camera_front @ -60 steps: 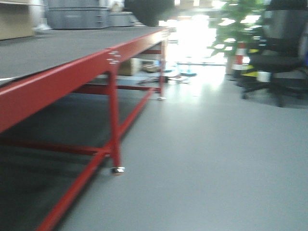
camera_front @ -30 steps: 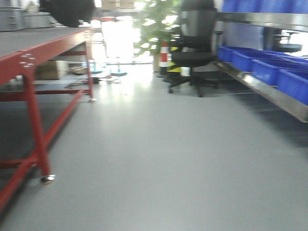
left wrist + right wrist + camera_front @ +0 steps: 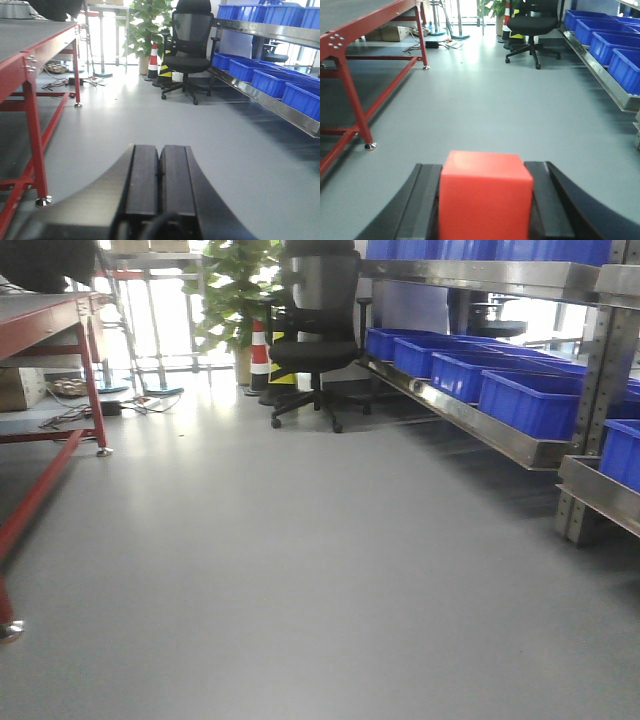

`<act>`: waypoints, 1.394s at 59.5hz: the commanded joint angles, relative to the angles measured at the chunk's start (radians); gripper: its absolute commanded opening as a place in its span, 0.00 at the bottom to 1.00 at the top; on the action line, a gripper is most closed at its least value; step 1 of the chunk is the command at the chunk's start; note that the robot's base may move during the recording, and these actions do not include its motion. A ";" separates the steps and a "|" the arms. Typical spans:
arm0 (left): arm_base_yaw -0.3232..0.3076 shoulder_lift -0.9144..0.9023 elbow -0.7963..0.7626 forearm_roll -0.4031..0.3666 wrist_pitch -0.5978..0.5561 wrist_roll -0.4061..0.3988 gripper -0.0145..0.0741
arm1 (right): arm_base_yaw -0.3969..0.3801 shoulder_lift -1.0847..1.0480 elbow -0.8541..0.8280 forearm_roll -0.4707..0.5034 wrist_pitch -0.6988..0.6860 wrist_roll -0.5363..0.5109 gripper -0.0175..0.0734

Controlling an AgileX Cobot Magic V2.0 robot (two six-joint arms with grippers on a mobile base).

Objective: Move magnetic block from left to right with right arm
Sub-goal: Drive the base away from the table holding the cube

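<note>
The magnetic block [image 3: 485, 197], a bright red cube, fills the bottom middle of the right wrist view. My right gripper [image 3: 485, 172] is shut on it, one black finger against each side, and holds it in the air above the grey floor. In the left wrist view my left gripper [image 3: 159, 150] is shut with its two black pads pressed together and nothing between them. Neither gripper nor the block shows in the front view.
A red-framed table [image 3: 45, 315] with a dark top stands at the left. A black office chair [image 3: 318, 335] and a potted plant [image 3: 232, 290] stand ahead. Steel shelving with blue bins [image 3: 495, 385] runs along the right. Grey floor [image 3: 300, 570] lies between.
The front view has swung to the right: the red table slid from the middle to the left edge, and the blue-bin shelving came into view.
</note>
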 commanded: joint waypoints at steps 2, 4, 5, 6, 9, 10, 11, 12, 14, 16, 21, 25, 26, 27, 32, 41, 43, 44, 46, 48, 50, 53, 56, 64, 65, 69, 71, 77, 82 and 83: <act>0.002 -0.014 0.010 0.000 -0.090 -0.004 0.03 | -0.005 0.013 -0.026 -0.017 -0.088 -0.010 0.36; 0.002 -0.014 0.010 0.000 -0.090 -0.004 0.03 | -0.005 0.012 -0.026 -0.017 -0.088 -0.010 0.36; 0.002 -0.014 0.010 0.000 -0.090 -0.004 0.03 | -0.005 0.011 -0.026 -0.017 -0.088 -0.010 0.36; 0.002 -0.014 0.010 0.000 -0.090 -0.004 0.03 | -0.005 0.011 -0.026 -0.017 -0.088 -0.010 0.36; 0.002 -0.014 0.010 0.000 -0.090 -0.004 0.03 | -0.005 0.011 -0.026 -0.017 -0.088 -0.010 0.36; 0.002 -0.014 0.010 0.000 -0.090 -0.004 0.03 | -0.005 0.011 -0.026 -0.017 -0.088 -0.010 0.36; 0.002 -0.014 0.010 0.000 -0.090 -0.004 0.03 | -0.005 0.011 -0.026 -0.017 -0.088 -0.010 0.36; 0.002 -0.014 0.010 0.000 -0.090 -0.004 0.03 | -0.005 0.011 -0.026 -0.017 -0.088 -0.010 0.36; 0.002 -0.014 0.010 0.000 -0.090 -0.004 0.03 | -0.005 0.011 -0.026 -0.017 -0.088 -0.010 0.36; 0.002 -0.014 0.010 0.000 -0.090 -0.004 0.03 | -0.005 0.011 -0.026 -0.017 -0.088 -0.010 0.36; 0.002 -0.014 0.010 0.000 -0.090 -0.004 0.03 | -0.005 0.011 -0.026 -0.017 -0.088 -0.010 0.36; 0.002 -0.014 0.010 0.000 -0.090 -0.004 0.03 | -0.005 0.011 -0.026 -0.017 -0.088 -0.010 0.36; 0.002 -0.014 0.010 0.000 -0.090 -0.004 0.03 | -0.005 0.011 -0.026 -0.017 -0.088 -0.010 0.36; 0.002 -0.014 0.010 0.000 -0.090 -0.004 0.03 | -0.005 0.011 -0.026 -0.017 -0.088 -0.010 0.36; 0.002 -0.014 0.010 0.000 -0.090 -0.004 0.03 | -0.005 0.011 -0.026 -0.017 -0.088 -0.010 0.36; 0.002 -0.014 0.010 0.000 -0.090 -0.004 0.03 | -0.005 0.011 -0.026 -0.017 -0.088 -0.010 0.36; 0.002 -0.014 0.010 0.000 -0.090 -0.004 0.03 | -0.005 0.011 -0.026 -0.017 -0.088 -0.010 0.36; 0.002 -0.014 0.010 0.000 -0.090 -0.004 0.03 | -0.005 0.011 -0.026 -0.017 -0.088 -0.010 0.36; 0.002 -0.014 0.010 0.000 -0.090 -0.004 0.03 | -0.005 0.011 -0.026 -0.017 -0.088 -0.010 0.36; 0.002 -0.014 0.010 0.000 -0.090 -0.004 0.03 | -0.005 0.011 -0.026 -0.017 -0.088 -0.010 0.36; 0.002 -0.014 0.010 0.000 -0.090 -0.004 0.03 | -0.005 0.011 -0.026 -0.017 -0.088 -0.010 0.36; 0.002 -0.014 0.010 0.000 -0.090 -0.004 0.03 | -0.005 0.011 -0.026 -0.017 -0.088 -0.010 0.36; 0.002 -0.014 0.010 0.000 -0.090 -0.004 0.03 | -0.005 0.011 -0.026 -0.017 -0.088 -0.010 0.36; 0.002 -0.014 0.010 0.000 -0.090 -0.004 0.03 | -0.005 0.011 -0.026 -0.017 -0.088 -0.010 0.36; 0.002 -0.014 0.010 0.000 -0.090 -0.004 0.03 | -0.005 0.011 -0.026 -0.017 -0.088 -0.010 0.36; 0.002 -0.014 0.010 0.000 -0.090 -0.004 0.03 | -0.005 0.011 -0.026 -0.017 -0.088 -0.010 0.36; 0.002 -0.014 0.010 0.000 -0.090 -0.004 0.03 | -0.005 0.011 -0.026 -0.017 -0.088 -0.010 0.36; -0.003 -0.014 0.010 0.000 -0.090 -0.004 0.03 | -0.005 0.011 -0.026 -0.017 -0.088 -0.010 0.36; -0.004 -0.014 0.010 0.000 -0.090 -0.004 0.03 | -0.005 0.011 -0.026 -0.017 -0.088 -0.010 0.36; -0.004 -0.014 0.010 0.000 -0.090 -0.004 0.03 | -0.005 0.011 -0.026 -0.017 -0.088 -0.010 0.36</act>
